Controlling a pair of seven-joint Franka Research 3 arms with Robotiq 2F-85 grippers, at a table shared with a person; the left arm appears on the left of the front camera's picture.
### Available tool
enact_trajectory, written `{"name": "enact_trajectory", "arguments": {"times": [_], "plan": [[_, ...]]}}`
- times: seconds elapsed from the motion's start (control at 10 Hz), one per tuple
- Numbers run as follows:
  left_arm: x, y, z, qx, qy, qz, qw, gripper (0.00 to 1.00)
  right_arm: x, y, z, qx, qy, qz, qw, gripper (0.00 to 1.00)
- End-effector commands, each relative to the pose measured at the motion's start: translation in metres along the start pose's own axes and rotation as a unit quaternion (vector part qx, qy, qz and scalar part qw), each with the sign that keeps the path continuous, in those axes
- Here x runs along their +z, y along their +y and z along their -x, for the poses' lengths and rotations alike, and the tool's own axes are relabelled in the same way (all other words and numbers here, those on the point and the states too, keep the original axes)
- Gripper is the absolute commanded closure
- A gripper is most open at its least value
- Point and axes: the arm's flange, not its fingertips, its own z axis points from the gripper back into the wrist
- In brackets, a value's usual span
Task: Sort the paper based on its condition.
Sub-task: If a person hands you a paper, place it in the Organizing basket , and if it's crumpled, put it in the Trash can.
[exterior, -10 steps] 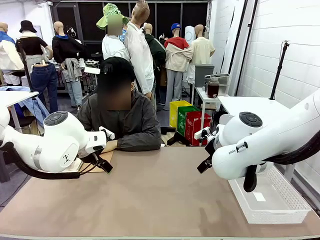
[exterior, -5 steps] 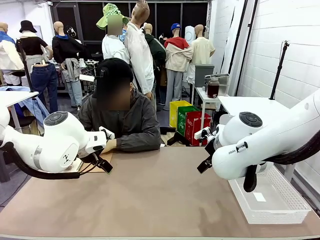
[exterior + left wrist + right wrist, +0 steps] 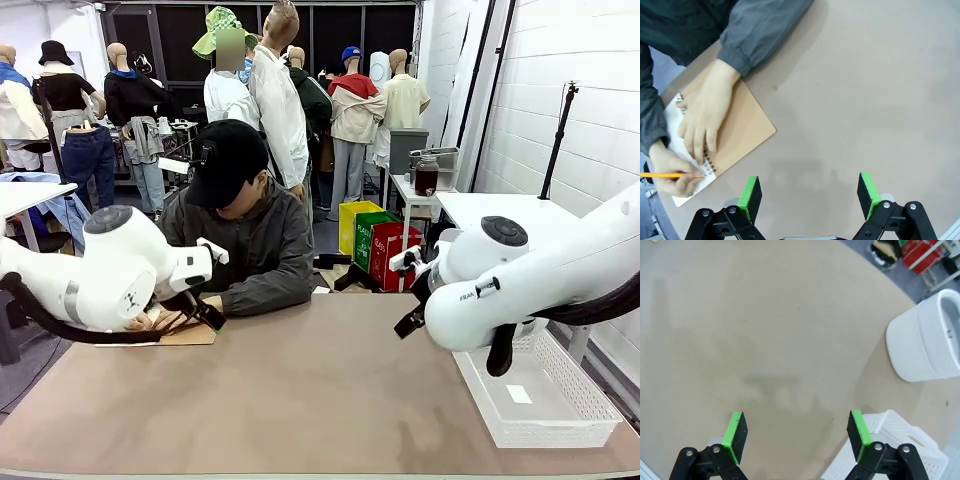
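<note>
Kraft notebook (image 3: 742, 127), pencil (image 3: 665, 175), white basket (image 3: 545, 432)

- Two arms: left arm (image 3: 100, 285) at 9 o'clock, right arm (image 3: 520, 290) at 3 o'clock.
- Two end effectors, one per arm: left end effector (image 3: 810, 192), right end effector (image 3: 796, 432).
- Four green pads (image 3: 751, 192), two on each end effector.
- One worktop (image 3: 320, 400).
- One person (image 3: 250, 240), at 11 o'clock of the worktop.
- Two hands of that person: flat hand (image 3: 702, 117), pencil hand (image 3: 672, 172).
- One notebook (image 3: 742, 130), at 10 o'clock, with one white page (image 3: 687, 196) showing.
- One pencil (image 3: 665, 175).
- One basket (image 3: 540, 435), at 4 o'clock.
- Three boxes (image 3: 370, 240) beyond the worktop at 1 o'clock: one yellow, one green, one red.
</note>
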Motion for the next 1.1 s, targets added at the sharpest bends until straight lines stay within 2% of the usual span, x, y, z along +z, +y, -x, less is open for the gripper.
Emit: {"name": "enact_trajectory", "arguments": {"times": [0.0,0.2,0.6,0.8,1.0], "plan": [[0.041,0.006,-0.017,-0.001,0.013,0.002,1.000,0.00,0.038,-0.013,-0.017,-0.002,-0.011,-0.026,1.000,0.00],[0.076,0.009,-0.031,-0.004,0.019,-0.007,1.000,0.00,0.071,-0.019,-0.034,0.006,-0.018,-0.043,0.999,0.00],[0.133,0.015,-0.045,0.003,-0.004,-0.009,1.000,0.00,0.139,-0.024,-0.067,0.040,-0.037,-0.037,0.998,0.00],[0.154,0.015,-0.057,0.001,-0.006,-0.014,1.000,0.00,0.158,-0.024,-0.079,0.045,-0.052,-0.041,0.997,0.00],[0.171,0.019,-0.066,0.007,-0.030,-0.014,0.999,0.00,0.166,-0.023,-0.081,0.050,-0.064,-0.051,0.995,0.00]]}}
